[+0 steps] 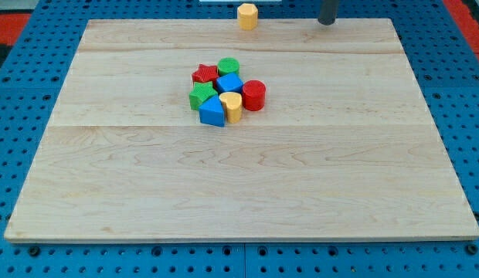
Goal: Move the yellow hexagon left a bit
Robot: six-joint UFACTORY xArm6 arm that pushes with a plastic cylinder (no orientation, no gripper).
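- No claw on this rig, so nothing is clenched or released. It's a plain dark rod, and only its lower part shows at the view's top edge.
- My tip (326,22) sits at the board's far edge, to the view's right of the yellow hexagon (247,15), well apart from it, with bare wood between.
- Yellow hexagon stands alone at the far edge of the wooden board (224,201), near top centre, upright, touching no other block.
- Tip on the hexagon's right side makes sense: a leftward push needs contact on the right face, so my read is it's lined up roughly at the same depth for a sideways sweep.
- Cluster mid-board, well apart from the hexagon, w/ blocks touching or nearly so: red star (204,74), green cylinder (229,66), blue block (229,83), green block (201,96), red cylinder (253,95), a second yellow block (232,106), blue block in front (212,113) w/ a peaked top.
- Cluster isn't in the push path, so no reason to disturb it.
- Risk, as I judge it: the hexagon sits right at the far edge, so an off-centre hit could spin it or nudge it off the board. "A bit" means a short stroke.
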